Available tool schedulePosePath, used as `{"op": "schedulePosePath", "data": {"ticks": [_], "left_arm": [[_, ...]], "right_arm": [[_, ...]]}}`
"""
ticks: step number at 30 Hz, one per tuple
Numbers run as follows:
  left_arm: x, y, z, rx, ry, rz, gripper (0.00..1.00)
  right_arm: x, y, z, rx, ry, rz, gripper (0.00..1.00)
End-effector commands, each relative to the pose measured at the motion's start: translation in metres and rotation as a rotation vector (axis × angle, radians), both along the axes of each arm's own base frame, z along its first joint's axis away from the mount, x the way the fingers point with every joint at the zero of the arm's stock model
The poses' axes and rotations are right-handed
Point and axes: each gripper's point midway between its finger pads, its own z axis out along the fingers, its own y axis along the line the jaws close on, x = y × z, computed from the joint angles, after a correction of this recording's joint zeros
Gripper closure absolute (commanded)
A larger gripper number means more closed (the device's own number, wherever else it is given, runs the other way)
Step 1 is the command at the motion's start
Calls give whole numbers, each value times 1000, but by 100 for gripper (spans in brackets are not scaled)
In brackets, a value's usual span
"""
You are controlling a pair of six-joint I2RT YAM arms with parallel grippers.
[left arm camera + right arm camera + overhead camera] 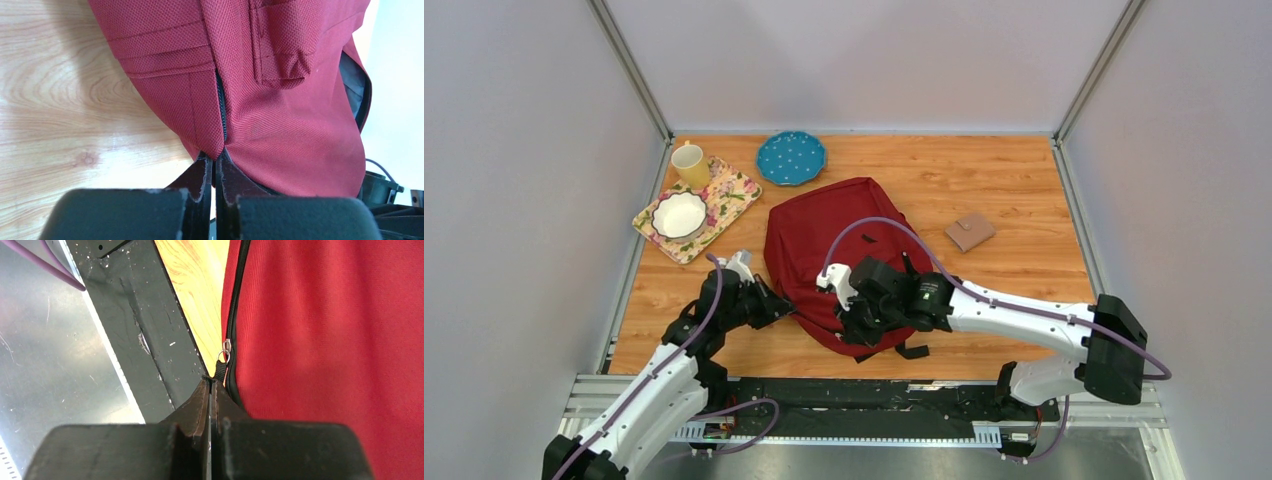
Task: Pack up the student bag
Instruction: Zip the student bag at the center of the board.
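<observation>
The student bag point(824, 240), a dark red backpack, lies flat in the middle of the wooden table. My left gripper point(784, 308) is at its left near edge. In the left wrist view the gripper point(216, 157) is shut on a fold of the bag's red fabric point(280, 115), beside a black zipper line point(221, 110). My right gripper point(856, 332) is at the bag's near edge. In the right wrist view the gripper point(210, 382) is shut on the black zipper pull cord point(220, 370) below a metal slider point(226, 346), with the bag's red fabric point(325, 340) at the right.
A brown wallet point(970, 231) lies right of the bag. A blue dotted plate point(791, 158) is at the back. A floral tray point(729, 195) at the back left holds a white bowl point(679, 214) and a yellow mug point(690, 165). A black rail point(145, 330) runs along the near edge.
</observation>
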Motion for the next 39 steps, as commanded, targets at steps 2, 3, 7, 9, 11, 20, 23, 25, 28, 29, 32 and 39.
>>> {"op": "schedulePosePath", "data": {"ticks": [2, 3, 7, 9, 11, 20, 23, 25, 28, 29, 32, 39], "left_arm": [[11, 16, 19, 91, -68, 3, 100], [11, 18, 21, 105, -71, -3, 100], [11, 21, 20, 109, -50, -4, 100], [10, 17, 20, 80, -38, -11, 99], [7, 11, 20, 40, -26, -23, 88], [-4, 23, 20, 41, -8, 57, 32], [-9, 29, 21, 22, -4, 114, 27], [-14, 30, 21, 0, 4, 131, 27], [-18, 22, 25, -57, 12, 115, 27], [-18, 21, 25, -62, 14, 114, 27], [-19, 22, 26, -70, 28, 126, 26], [-23, 24, 29, -101, 22, 171, 25]], "right_arm": [[-7, -21, 8, -13, -17, 0, 100], [-7, -22, 11, -5, -22, -1, 100], [-9, -22, 12, 10, -11, -1, 100], [-11, -17, 16, 36, 0, -3, 100], [-10, -10, 21, 79, 3, -11, 100], [-3, 8, 38, 190, -24, -31, 100], [2, 9, 38, 177, -46, -34, 100], [3, 10, 35, 160, -48, -32, 100], [3, 11, 34, 160, -43, -29, 100], [2, 11, 35, 163, -38, -28, 100], [2, 11, 34, 163, -39, -24, 100], [6, 18, 32, 144, -42, -14, 100]]}}
